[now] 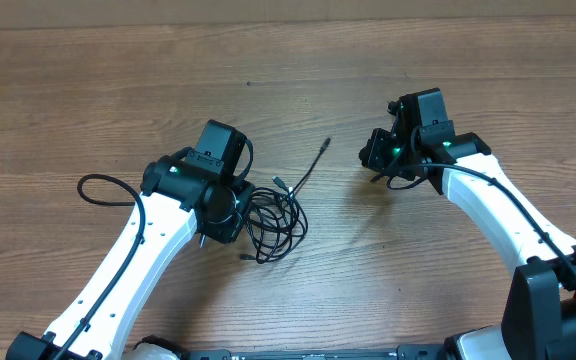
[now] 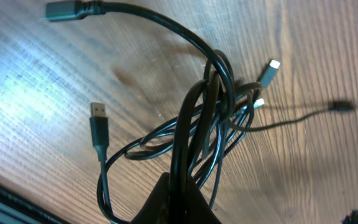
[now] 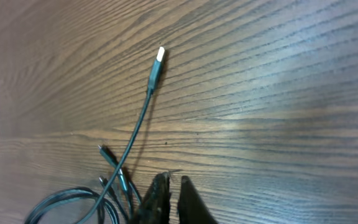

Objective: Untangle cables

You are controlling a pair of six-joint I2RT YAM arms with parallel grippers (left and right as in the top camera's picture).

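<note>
Cables [image 2: 211, 99], tangle partly behind left hand [image 2: 175, 193].

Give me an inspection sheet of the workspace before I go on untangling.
Surface: wooden table, bare wood grain, no spills seen.
Job's things: cables bunched in a tangled coil; one plug end lies stretched out away from the coil, toward the right claw.
Clutter: nothing seen.
Grippers: left claw shut on the cables; right claw shut, holding nothing, beside the stretched-out strand.
Cables: thick black arm wire loops over the table, apart from the tangle.
Surroundings: nothing seen beyond the table.
</note>
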